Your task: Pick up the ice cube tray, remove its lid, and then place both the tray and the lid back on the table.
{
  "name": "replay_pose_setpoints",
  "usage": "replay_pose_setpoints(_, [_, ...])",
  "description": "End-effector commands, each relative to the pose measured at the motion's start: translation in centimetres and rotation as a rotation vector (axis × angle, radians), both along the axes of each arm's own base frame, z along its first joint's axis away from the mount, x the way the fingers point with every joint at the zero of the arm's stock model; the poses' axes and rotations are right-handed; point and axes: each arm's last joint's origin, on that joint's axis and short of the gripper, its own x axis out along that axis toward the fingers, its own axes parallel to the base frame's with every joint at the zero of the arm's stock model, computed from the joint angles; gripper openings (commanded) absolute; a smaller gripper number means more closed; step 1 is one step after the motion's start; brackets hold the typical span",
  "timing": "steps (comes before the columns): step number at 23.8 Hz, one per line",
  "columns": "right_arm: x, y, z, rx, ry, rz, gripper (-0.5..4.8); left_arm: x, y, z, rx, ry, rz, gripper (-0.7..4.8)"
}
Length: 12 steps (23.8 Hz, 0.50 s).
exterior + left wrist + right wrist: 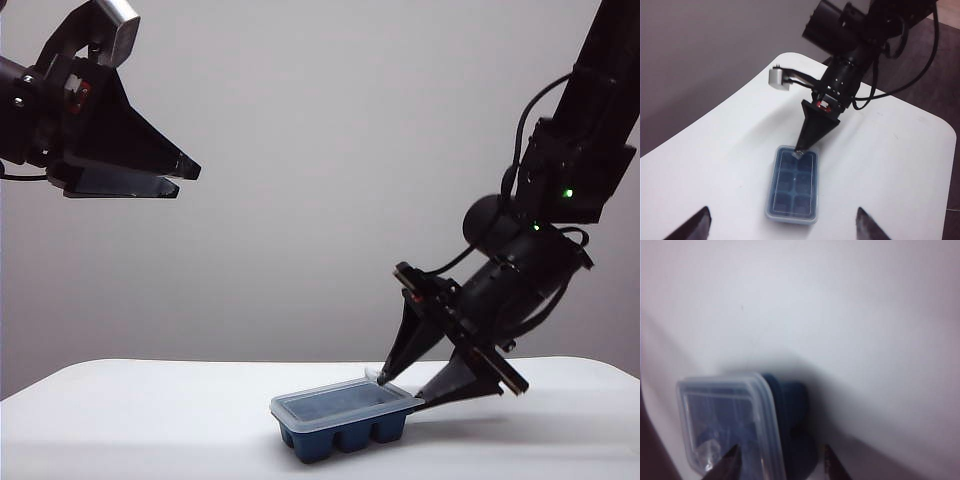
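The left hand [180,178] is seen raised high at the left of the exterior view, well apart from everything on the desk [140,420], its jaws spread and nothing gripped. Toward the middle, the ice cube tray [345,438] is set flat on the white desk, and the lid [340,405] is still seated on its top. At the right, the right hand [400,388] is lowered to the tray's near end with its fingers parted, one fingertip placed above the lid's edge and the other just beside the tray; nothing is clamped by it.
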Motion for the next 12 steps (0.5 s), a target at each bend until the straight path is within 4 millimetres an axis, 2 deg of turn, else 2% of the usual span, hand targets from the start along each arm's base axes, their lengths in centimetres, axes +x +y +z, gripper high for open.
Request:
replay_pose_setpoints(1, [-0.1, 0.3, 0.2, 0.043, 0.015, 0.027, 1.84, 0.0, 0.0, 0.1, -0.004, -0.005, -0.006, 3.76])
replay_pose_setpoints(2, [-0.2, 0.4, 0.2, 0.058, 0.021, 0.032, 1.40, 0.0, 0.0, 0.1, -0.004, -0.007, -0.006, 3.76])
replay_pose_setpoints(3, [-0.2, 0.5, 0.2, 0.061, 0.023, 0.036, 0.67, 0.0, 0.0, 0.1, -0.004, -0.007, -0.006, 3.76])
replay_pose_setpoints(8, [-0.4, 0.9, 0.1, 0.060, 0.026, 0.048, 0.48, 0.0, 0.0, 0.1, -0.004, -0.007, -0.006, 3.76])
replay_pose_setpoints(9, [-0.4, 1.0, 0.1, 0.061, 0.026, 0.050, 0.34, 0.0, 0.0, 0.1, -0.004, -0.007, -0.006, 3.76])
replay_pose_setpoints(10, [-0.5, 1.1, 0.1, 0.061, 0.024, 0.055, -0.09, 0.0, 0.0, 0.1, -0.004, -0.007, -0.006, 3.76])
replay_pose_setpoints(12, [-0.5, 1.3, 0.2, 0.062, 0.024, 0.061, -0.08, 0.0, 0.0, 0.1, -0.004, -0.006, -0.006, 3.76])
